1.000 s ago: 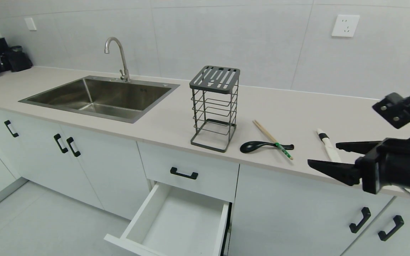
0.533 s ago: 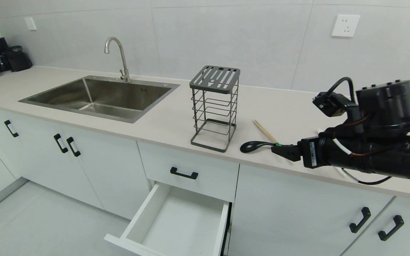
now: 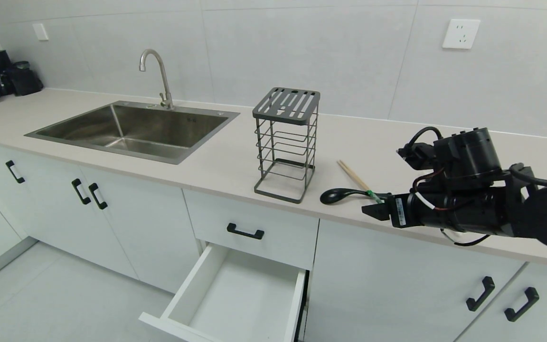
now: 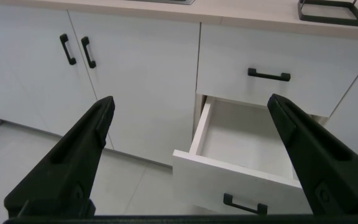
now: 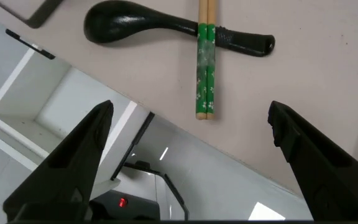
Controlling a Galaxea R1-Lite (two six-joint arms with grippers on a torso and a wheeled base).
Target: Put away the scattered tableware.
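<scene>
L gripper: wide open, empty, faced at the white pulled-out drawer, bottom centre of head view. R gripper, centre right, is likewise spread wide w/ nothing held. Just beyond it the green-tipped wooden chopsticks are laid over the black plastic spoon. Their long axis is run away toward the wall, so R arm is judged nearer.

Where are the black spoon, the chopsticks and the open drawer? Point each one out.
black spoon [image 5: 107,23]: right wrist view, on its bowl.
chopsticks [image 5: 205,56]: right wrist view, on the green band.
open drawer [image 3: 240,294]: head view, on its bare floor.
</scene>
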